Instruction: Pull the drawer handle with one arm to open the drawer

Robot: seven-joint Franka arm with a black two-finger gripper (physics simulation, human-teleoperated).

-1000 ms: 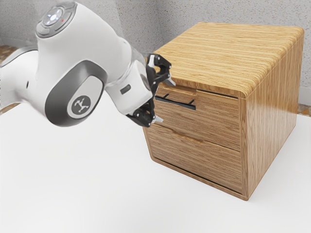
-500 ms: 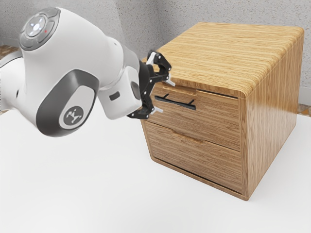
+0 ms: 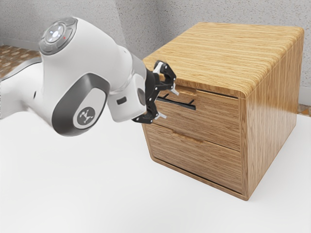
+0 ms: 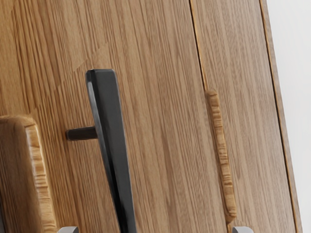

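Note:
The wooden cabinet (image 3: 228, 53) has two drawers. The upper drawer front (image 3: 216, 114) carries a black bar handle (image 3: 183, 104) and sits flush with the cabinet. My gripper (image 3: 167, 103) is open at the handle's end nearest the exterior view's left, one finger above the bar and one below, neither pressing it. In the wrist view the handle (image 4: 109, 145) runs between my two fingertips (image 4: 68, 229), closer to one of them, with its mounting post (image 4: 80, 133) going into the drawer front (image 4: 155, 97).
The lower drawer (image 3: 194, 155) has a wooden lip pull (image 4: 221, 160). The cabinet stands on a white table (image 3: 97, 194). A grey wall (image 3: 146, 19) is behind. My bulky arm (image 3: 82, 82) takes up the space to the exterior view's left of the cabinet.
My hand has moved toward the exterior view's right, onto the drawer front. The open fingers now straddle the handle's end. The drawer has not moved.

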